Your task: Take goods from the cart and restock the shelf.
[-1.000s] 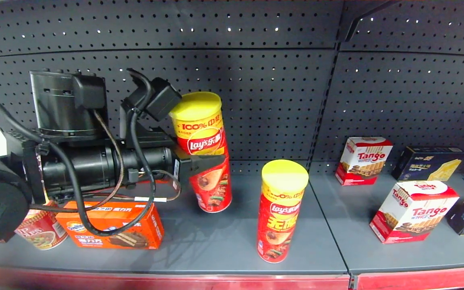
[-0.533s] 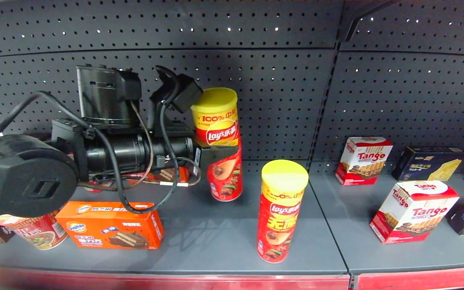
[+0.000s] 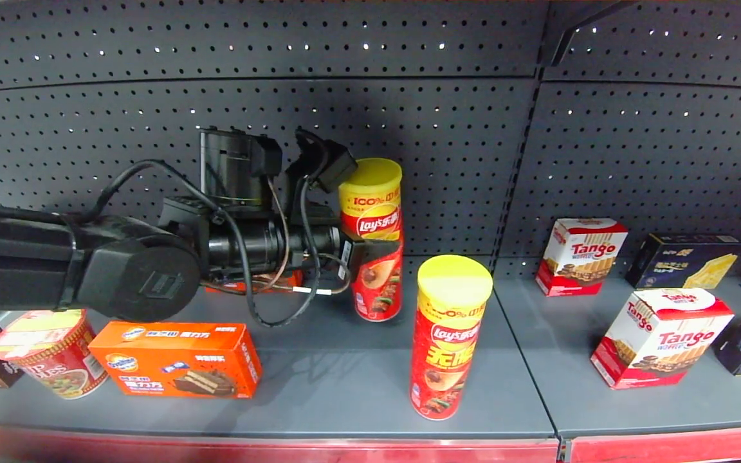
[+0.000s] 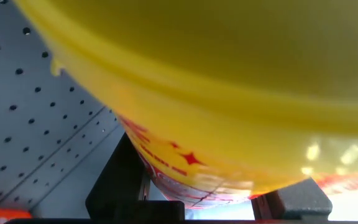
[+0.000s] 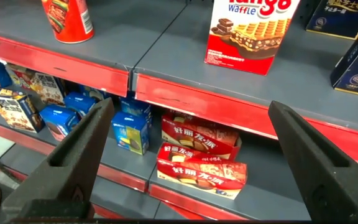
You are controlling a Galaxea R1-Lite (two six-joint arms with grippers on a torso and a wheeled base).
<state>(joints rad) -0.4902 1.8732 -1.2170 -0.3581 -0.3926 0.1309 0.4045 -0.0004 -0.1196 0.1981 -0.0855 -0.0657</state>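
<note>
so the left gripper [image 3: 377,247] pinches a chip can [image 3: 370,193] upright at the back of the shelf [image 3: 345,386], not yet let go, while the right gripper [image 5: 188,118] hangs spread.

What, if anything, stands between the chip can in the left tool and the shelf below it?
Nothing visible. The chip can, gripped in the left tool, is roughly upright over bare shelf by the pegboard; the second can stands apart, nearer the front edge.

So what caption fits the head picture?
The left pincer holds a chip can at the back of the shelf, behind a second can.
</note>
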